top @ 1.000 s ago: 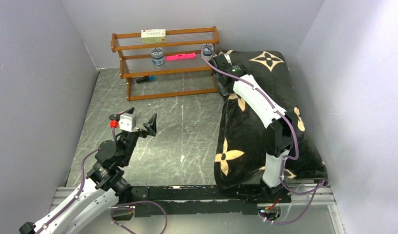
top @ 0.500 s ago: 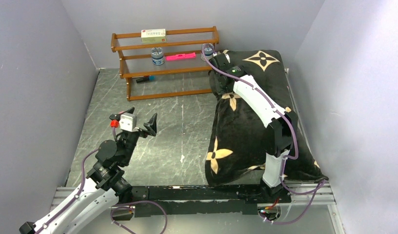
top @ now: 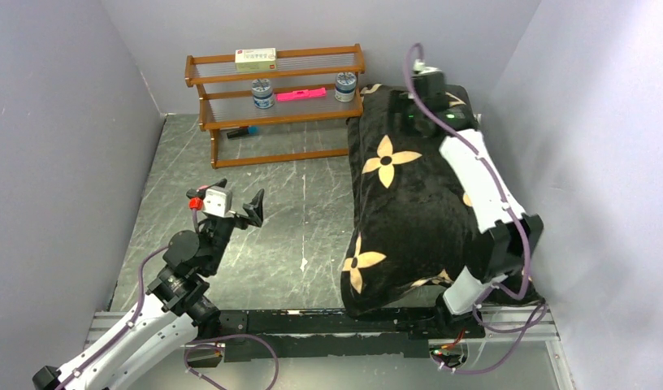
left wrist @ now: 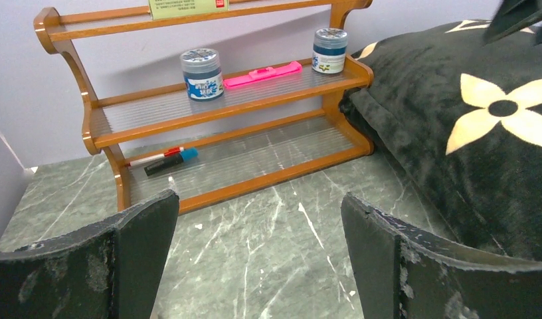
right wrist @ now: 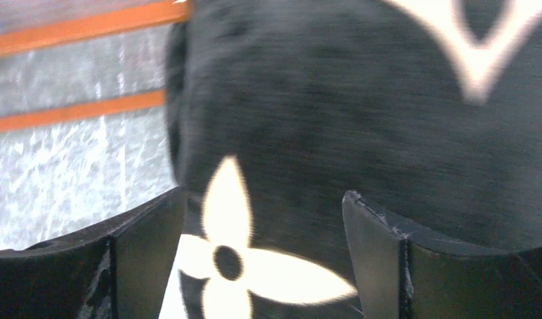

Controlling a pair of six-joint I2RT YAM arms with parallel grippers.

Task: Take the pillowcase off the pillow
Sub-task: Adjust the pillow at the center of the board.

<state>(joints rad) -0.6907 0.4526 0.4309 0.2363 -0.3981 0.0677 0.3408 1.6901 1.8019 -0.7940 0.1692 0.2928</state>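
The black plush pillowcase (top: 418,211) with tan flower motifs lies along the right side of the table, from the near edge to the back wall. It bulges full, and the pillow is hidden inside it. My right gripper (top: 411,107) hovers open just above the far end of the pillowcase (right wrist: 361,113), with a flower motif showing between its fingers and nothing held. Over the bare marble at the left my left gripper (top: 233,203) stands wide open and empty, apart from the pillowcase (left wrist: 467,126). In the left wrist view the open left gripper (left wrist: 262,252) faces the rack.
A wooden three-tier rack (top: 275,106) stands against the back wall, touching the pillowcase's far left corner. It holds a box (top: 255,56), two jars (left wrist: 202,64), a pink object (left wrist: 262,74) and a marker (left wrist: 165,161). Grey walls close in left, right and behind.
My right gripper has let go of the pillowcase's far corner, opened, and swung up and to the right. The pillowcase has settled flatter and further left. The left arm barely moved.
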